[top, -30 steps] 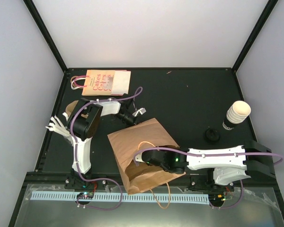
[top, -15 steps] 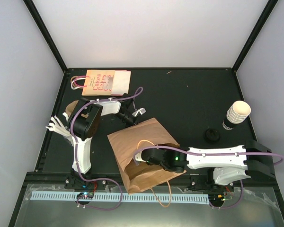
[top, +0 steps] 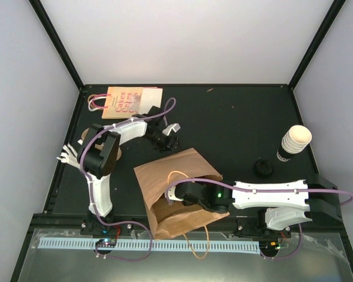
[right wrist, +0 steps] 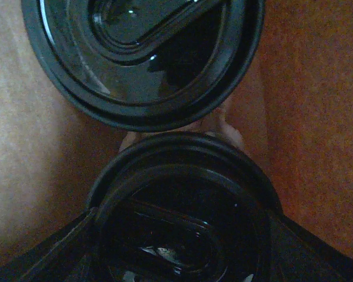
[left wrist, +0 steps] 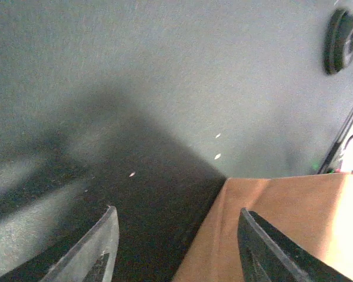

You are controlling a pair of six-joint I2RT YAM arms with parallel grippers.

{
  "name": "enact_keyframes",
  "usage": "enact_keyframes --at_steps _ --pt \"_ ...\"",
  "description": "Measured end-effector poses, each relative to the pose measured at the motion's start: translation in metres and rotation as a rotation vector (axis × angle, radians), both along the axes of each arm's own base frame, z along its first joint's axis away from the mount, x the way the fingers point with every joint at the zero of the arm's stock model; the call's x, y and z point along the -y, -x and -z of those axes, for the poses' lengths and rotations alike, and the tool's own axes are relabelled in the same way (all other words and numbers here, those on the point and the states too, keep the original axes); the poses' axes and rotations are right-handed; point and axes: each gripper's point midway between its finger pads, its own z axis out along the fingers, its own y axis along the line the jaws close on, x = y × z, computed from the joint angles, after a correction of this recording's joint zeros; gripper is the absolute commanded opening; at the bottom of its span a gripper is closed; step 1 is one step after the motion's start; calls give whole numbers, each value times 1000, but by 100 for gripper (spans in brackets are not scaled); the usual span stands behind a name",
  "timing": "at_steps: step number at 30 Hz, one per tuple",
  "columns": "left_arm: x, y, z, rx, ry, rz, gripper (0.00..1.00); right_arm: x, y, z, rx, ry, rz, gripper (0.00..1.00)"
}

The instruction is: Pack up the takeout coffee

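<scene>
The brown paper bag (top: pixel 165 179) is stood upright on the dark table (top: pixel 235 123), and the right arm is reached into its mouth from the right. The inside of the bag is shown by the right wrist view. There the right gripper (right wrist: pixel 182 235) is seen clamped on the takeout coffee (right wrist: pixel 182 205), whose round black lid is framed closely between the two fingers. The cup is thus placed inside the bag, held by the gripper. A second black-lidded cup (right wrist: pixel 141 59) is seen just beyond it, deeper in the bag, and the two lids are nearly touching. Little more than the lids is shown; the cup walls are almost wholly hidden.

The left gripper (left wrist: pixel 179 235) is held over the table just past the far edge of the bag. Its fingers (left wrist: pixel 97 249) are spread apart and nothing is held between them. In the left wrist view the bag's brown edge is seen below the gripper, and it cannot be told whether it is touched.

Near the right edge of the table a nested stack of lidless cream cups (top: pixel 295 141) is stood, with a loose black lid (top: pixel 263 168) just beside it. A printed paper bag with pink lettering (top: pixel 126 101) is laid flat at the far left corner
</scene>
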Motion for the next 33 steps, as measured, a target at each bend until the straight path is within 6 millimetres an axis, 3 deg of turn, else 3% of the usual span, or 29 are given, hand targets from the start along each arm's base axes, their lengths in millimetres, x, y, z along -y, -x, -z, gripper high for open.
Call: enact_keyframes --at_steps 5,13,19,33 --pt "1 -17 -28 70 34 -22 62 0 0 0 -1 -1 -1 43" --pt "8 -12 -48 86 113 2 36 -1 1 -1 -8 3 -5 43" --pt "12 10 -36 36 143 36 21 -3 -1 2 13 -15 -6 43" --pt "19 16 -32 55 179 72 15 -2 -4 17 102 -19 -73 44"
